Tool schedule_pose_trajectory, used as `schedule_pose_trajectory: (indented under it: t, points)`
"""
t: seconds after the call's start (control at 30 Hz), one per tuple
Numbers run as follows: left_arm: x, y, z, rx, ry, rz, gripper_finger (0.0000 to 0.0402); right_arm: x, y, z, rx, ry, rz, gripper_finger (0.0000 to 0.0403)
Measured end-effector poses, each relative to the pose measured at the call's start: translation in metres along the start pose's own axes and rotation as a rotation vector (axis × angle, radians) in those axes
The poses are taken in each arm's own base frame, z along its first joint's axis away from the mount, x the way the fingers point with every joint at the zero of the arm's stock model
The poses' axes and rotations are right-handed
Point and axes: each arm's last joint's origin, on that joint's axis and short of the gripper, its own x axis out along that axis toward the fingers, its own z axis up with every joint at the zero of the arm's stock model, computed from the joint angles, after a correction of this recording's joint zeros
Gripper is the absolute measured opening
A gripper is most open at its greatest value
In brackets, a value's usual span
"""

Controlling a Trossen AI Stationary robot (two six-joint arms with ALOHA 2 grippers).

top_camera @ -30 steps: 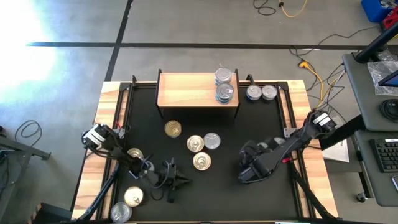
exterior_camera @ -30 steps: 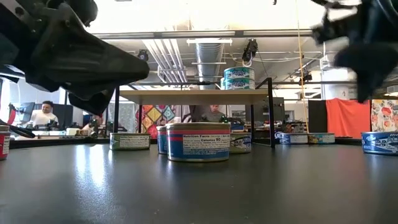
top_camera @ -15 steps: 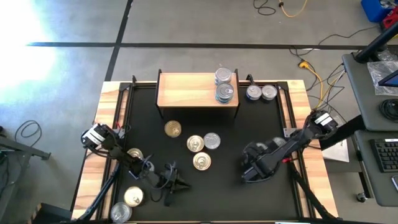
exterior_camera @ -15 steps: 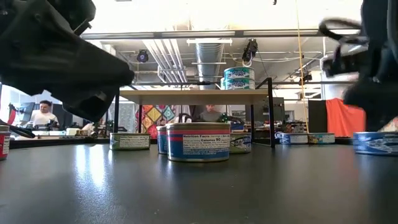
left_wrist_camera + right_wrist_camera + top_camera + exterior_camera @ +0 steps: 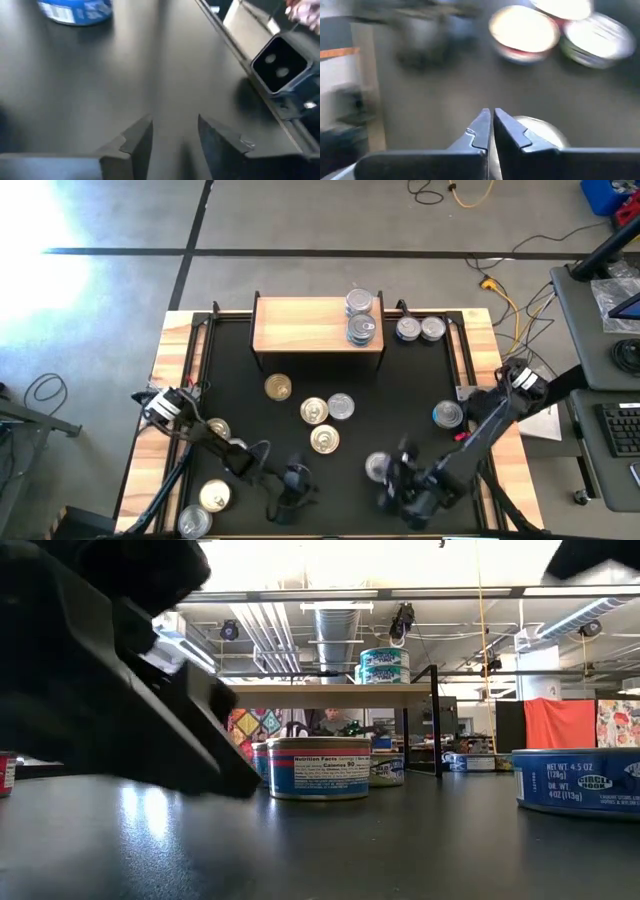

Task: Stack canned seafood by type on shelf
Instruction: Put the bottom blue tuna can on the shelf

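Two dark robot arms, each ending in a two-finger gripper

From above, the left arm (image 5: pixel 215 448) and right arm (image 5: pixel 480 435) are slim black linked segments, each carrying a white-and-black block near its outer end, by the table's side rim; a small red mark shows beside the right arm. The left gripper (image 5: pixel 172 142) has two dark grey, wedge-shaped fingers (image 5: pixel 137 142) with notched inner edges on a flat dark bar. The right gripper (image 5: pixel 492 131) has the same angular dark fingers (image 5: pixel 480 131), their tips narrowing to thin points, on a broad dark mount.
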Motion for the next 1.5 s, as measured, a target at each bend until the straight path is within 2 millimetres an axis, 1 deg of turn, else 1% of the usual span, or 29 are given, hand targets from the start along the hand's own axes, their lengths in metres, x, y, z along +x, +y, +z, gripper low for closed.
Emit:
schedule_pose_trajectory:
  t: [0.07, 0.13, 0.27, 0.37, 0.47, 0.57, 0.63, 0.7, 0.77, 0.83, 0.9, 1.07, 1.2, 1.3, 1.4, 1.5]
  points:
    - [0.011, -0.004, 0.001, 0.022, 0.025, 0.001, 0.0156, -0.006, 0.014, -0.006, -0.057, -0.067, 0.06, 0.0013]
    - [0.021, -0.008, 0.003, 0.029, 0.036, 0.003, 0.0166, -0.01, 0.022, -0.011, -0.076, -0.137, 0.069, 0.0013]
    - [0.036, -0.004, 0.006, -0.027, 0.044, 0.018, 0.0183, -0.016, 0.025, -0.018, -0.086, -0.242, 0.02, 0.0013]
    - [0.041, 0.001, 0.006, -0.078, 0.029, 0.02, 0.0191, -0.018, 0.025, -0.019, -0.033, -0.276, 0.014, 0.0013]
    - [0.042, 0.002, 0.007, -0.101, 0.012, 0.017, 0.0195, -0.014, 0.027, -0.023, 0.004, -0.258, 0.022, 0.0013]
    - [0.042, 0.001, 0.009, -0.122, -0.004, 0.004, 0.0197, -0.007, 0.033, -0.03, 0.017, -0.161, 0.079, 0.0013]
    - [0.042, 0.001, 0.01, -0.138, 0.004, -0.02, 0.0197, -0.007, 0.035, -0.033, 0.02, -0.086, 0.121, 0.0013]
    - [0.042, 0.001, 0.01, -0.142, 0.004, -0.023, 0.0197, -0.009, 0.035, -0.036, 0.016, -0.048, 0.13, 0.0015]
    - [0.042, 0.001, 0.009, -0.147, 0.005, -0.022, 0.0197, -0.013, 0.032, -0.039, 0.005, -0.029, 0.119, 0.0027]
    - [0.041, 0.002, 0.008, -0.146, 0.004, -0.019, 0.0197, -0.016, 0.029, -0.039, 0.016, -0.021, 0.105, 0.0048]
    - [0.041, 0.002, 0.008, -0.138, 0.004, -0.015, 0.0197, -0.02, 0.025, -0.039, 0.034, -0.011, 0.083, 0.0079]
    - [0.041, 0.005, 0.009, -0.132, 0.001, -0.011, 0.0197, -0.02, 0.01, -0.045, 0.016, 0.044, -0.045, 0.018]
    - [0.042, 0.008, 0.01, -0.133, -0.007, -0.007, 0.0197, -0.022, -0.01, -0.052, -0.014, 0.153, -0.21, 0.0262]
    - [0.043, 0.01, 0.012, -0.132, -0.022, -0.005, 0.0197, -0.023, -0.021, -0.056, -0.025, 0.205, -0.295, 0.0315]
    - [0.044, 0.013, 0.013, -0.165, -0.03, 0.001, 0.0197, -0.018, -0.026, -0.063, -0.036, 0.248, -0.31, 0.0357]
    - [0.044, 0.015, 0.014, -0.215, -0.038, 0.011, 0.0197, -0.008, -0.029, -0.079, -0.035, 0.283, -0.27, 0.0377]
